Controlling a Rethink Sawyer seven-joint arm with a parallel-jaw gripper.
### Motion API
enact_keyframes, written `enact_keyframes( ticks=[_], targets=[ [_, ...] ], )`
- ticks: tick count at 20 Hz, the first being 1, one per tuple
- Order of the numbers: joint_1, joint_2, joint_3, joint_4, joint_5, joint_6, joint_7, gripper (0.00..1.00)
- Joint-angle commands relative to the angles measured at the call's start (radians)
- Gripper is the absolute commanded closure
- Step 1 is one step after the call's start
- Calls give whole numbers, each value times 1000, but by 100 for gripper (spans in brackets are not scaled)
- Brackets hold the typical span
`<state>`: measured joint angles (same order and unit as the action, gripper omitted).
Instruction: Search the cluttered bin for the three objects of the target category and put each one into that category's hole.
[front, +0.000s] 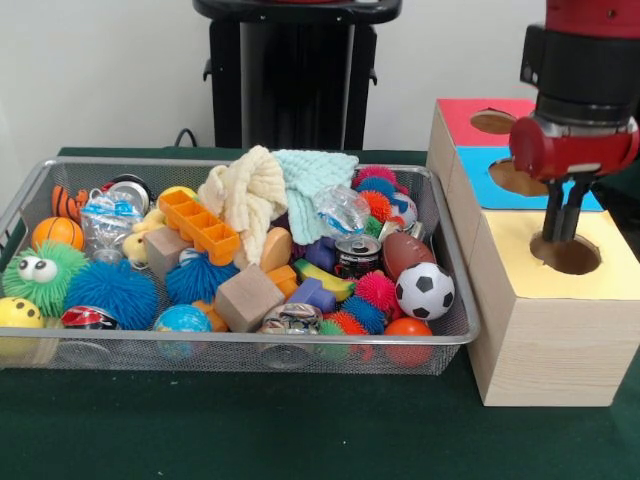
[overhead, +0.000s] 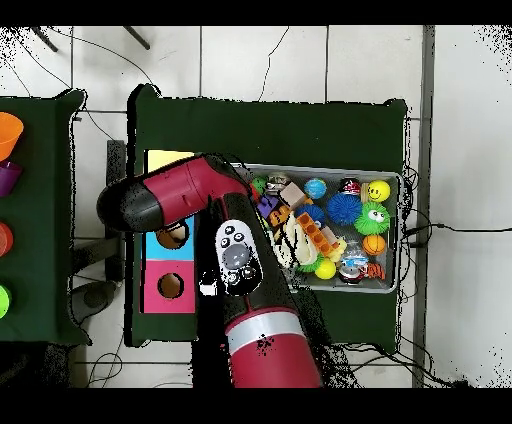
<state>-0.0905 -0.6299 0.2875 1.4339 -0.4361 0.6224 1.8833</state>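
My gripper hangs straight down with its tips at the rim of the round dark hole in the yellow top of the wooden box. The two fingers stand close together with nothing showing between them. The silver wire-mesh bin lies to the left, full of toys. No printed white rag shows in the bin or anywhere else. In the overhead view my arm covers the gripper and the hole; only a corner of the yellow top shows beside the bin.
A plain cream knitted cloth and a mint-green knitted cloth lie on the pile at the bin's back. The blue-topped box and red-topped box stand behind the yellow one. A soccer ball, a can and spiky balls fill the bin.
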Motion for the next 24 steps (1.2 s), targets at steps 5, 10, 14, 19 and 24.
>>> enact_keyframes(
  ticks=[5, 10, 14, 19, 24],
  targets=[
    [-36, -92, 39, 123, 51, 43, 5, 100],
    [-38, -98, 40, 124, 64, 49, -1, 100],
    [-40, -103, 40, 133, 72, 43, -2, 100],
    [-44, -123, 39, 141, 84, 53, -5, 100],
    [-57, -138, 29, 148, 81, 59, -24, 100]
  ],
)
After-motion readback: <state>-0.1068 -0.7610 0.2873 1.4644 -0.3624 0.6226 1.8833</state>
